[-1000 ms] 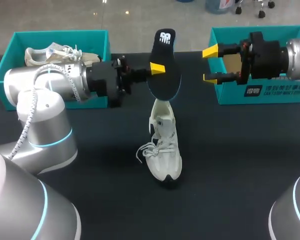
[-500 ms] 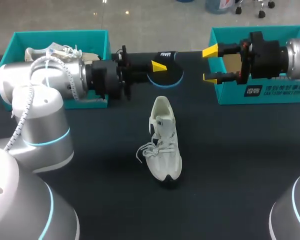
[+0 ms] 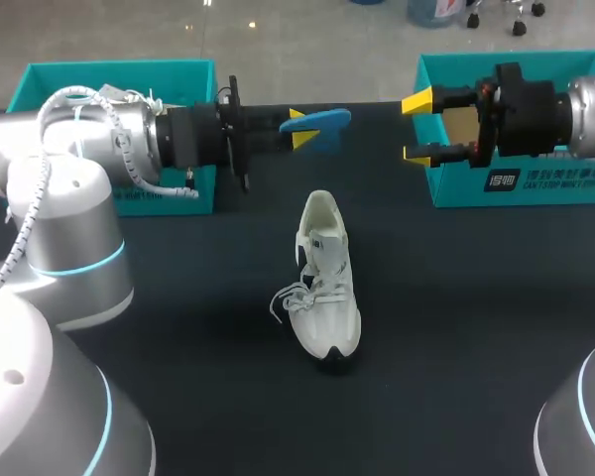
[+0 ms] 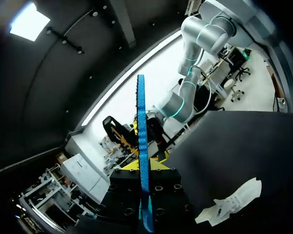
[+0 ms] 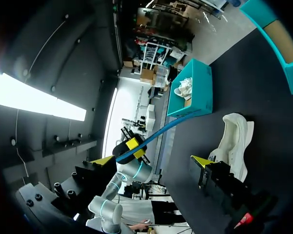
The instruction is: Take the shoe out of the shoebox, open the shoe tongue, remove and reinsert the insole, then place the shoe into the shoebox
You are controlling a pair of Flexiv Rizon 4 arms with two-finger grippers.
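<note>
A white shoe lies on the dark table, toe towards me, its heel opening facing the back; it also shows beside my left gripper and under my right one. My left gripper hangs above the table behind the shoe, shut on the insole, which lies nearly flat with its blue underside showing. In the left wrist view the insole stands edge-on between the yellow tips. My right gripper stays open and empty, to the right of the insole.
A teal shoebox stands at the back left behind my left arm. A second teal box stands at the back right, under my right arm. Dark tabletop lies around the shoe.
My left wrist has turned, swinging the insole from upright with its black top showing to nearly flat, blue side showing. The shoe and the right arm have not moved.
</note>
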